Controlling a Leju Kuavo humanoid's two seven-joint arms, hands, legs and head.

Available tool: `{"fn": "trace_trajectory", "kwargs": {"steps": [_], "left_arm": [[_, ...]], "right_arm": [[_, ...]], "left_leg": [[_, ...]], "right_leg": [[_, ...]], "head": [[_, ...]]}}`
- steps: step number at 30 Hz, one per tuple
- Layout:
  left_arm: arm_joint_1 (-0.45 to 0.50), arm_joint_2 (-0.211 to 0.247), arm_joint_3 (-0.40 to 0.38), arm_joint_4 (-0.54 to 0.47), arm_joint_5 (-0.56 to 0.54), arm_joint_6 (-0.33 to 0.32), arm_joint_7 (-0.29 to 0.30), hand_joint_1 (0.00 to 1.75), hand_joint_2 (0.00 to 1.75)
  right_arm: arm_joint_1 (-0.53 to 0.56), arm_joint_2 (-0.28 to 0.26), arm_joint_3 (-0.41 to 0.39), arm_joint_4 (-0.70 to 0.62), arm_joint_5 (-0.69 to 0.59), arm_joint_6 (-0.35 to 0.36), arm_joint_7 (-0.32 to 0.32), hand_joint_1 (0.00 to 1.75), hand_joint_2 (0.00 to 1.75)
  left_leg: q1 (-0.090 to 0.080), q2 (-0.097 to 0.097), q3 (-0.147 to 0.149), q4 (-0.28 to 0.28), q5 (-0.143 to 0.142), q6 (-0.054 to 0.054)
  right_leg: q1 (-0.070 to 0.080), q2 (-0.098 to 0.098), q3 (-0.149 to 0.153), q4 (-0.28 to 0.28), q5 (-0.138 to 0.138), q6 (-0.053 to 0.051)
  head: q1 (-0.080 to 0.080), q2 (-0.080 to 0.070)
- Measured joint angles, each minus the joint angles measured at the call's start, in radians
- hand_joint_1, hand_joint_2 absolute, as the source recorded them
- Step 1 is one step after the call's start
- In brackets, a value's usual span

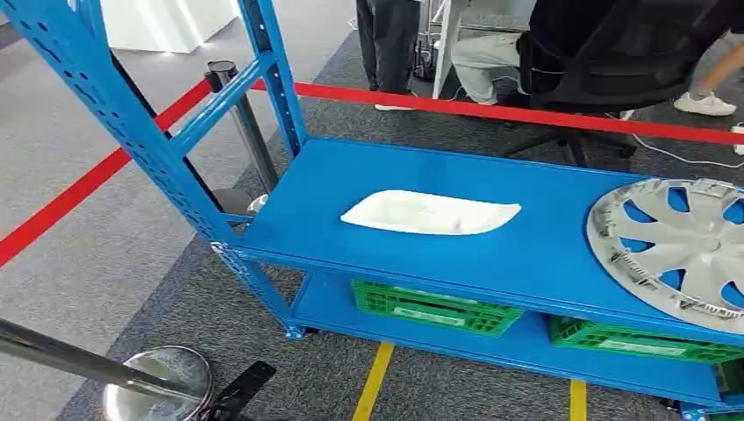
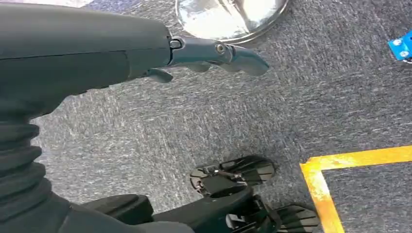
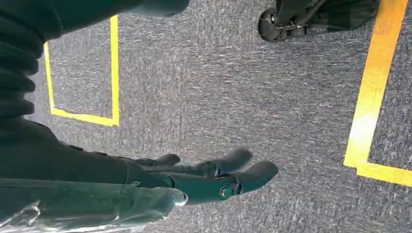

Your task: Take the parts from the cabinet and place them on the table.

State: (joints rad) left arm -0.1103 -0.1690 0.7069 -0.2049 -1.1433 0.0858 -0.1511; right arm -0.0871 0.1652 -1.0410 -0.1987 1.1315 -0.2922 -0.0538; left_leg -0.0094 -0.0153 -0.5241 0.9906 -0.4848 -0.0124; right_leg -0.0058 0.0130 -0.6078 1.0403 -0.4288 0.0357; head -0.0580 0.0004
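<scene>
On the top board of the blue shelf rack (image 1: pixel 544 254) lie a flat white plastic part (image 1: pixel 430 213) near the middle and a silver wheel cover (image 1: pixel 680 246) at the right end, cut off by the picture's edge. My left hand (image 2: pixel 204 51) hangs over grey carpet with its fingers stretched out and nothing in it. My right hand (image 3: pixel 209 177) also hangs above the carpet, fingers apart and holding nothing. Both hands are well away from the rack.
Two green crates (image 1: pixel 434 307) (image 1: pixel 640 340) stand on the lower shelf. Red barrier tape (image 1: pixel 526 114) runs behind the rack from a post (image 1: pixel 241 123); a chrome stanchion base (image 1: pixel 158 381) sits at my left. People and a black chair (image 1: pixel 614 44) are beyond. Yellow tape (image 1: pixel 373 381) marks the floor.
</scene>
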Motion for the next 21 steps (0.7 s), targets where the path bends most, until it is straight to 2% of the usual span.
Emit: {"fn": "trace_trajectory", "kwargs": {"steps": [7, 17, 21], "left_arm": [[-0.003, 0.0, -0.002, 0.0, -0.027, 0.034, -0.029, 0.0, 1.75], [-0.006, 0.0, -0.003, 0.0, -0.03, 0.037, -0.034, 0.0, 1.75], [-0.017, 0.0, -0.021, 0.0, -0.049, 0.093, -0.094, 0.0, 1.75]], "right_arm": [[0.0, 0.0, 0.0, 0.0, 0.001, 0.0, 0.0, 0.0, 1.75], [0.0, 0.0, 0.0, 0.0, 0.001, 0.0, 0.0, 0.0, 1.75], [0.0, 0.0, 0.0, 0.0, 0.001, 0.0, -0.001, 0.0, 1.75]], "left_leg": [[0.0, 0.0, 0.001, 0.0, 0.001, 0.002], [0.0, 0.0, 0.001, 0.0, 0.001, 0.002], [0.0, 0.0, 0.001, 0.0, 0.001, 0.003]], "right_leg": [[0.0, 0.0, 0.001, -0.004, 0.002, 0.003], [0.0, 0.0, 0.002, -0.006, 0.003, 0.004], [0.0, 0.0, 0.002, -0.007, 0.004, 0.004]], "head": [[0.0, 0.0], [0.0, 0.0], [0.0, 0.0]]}}
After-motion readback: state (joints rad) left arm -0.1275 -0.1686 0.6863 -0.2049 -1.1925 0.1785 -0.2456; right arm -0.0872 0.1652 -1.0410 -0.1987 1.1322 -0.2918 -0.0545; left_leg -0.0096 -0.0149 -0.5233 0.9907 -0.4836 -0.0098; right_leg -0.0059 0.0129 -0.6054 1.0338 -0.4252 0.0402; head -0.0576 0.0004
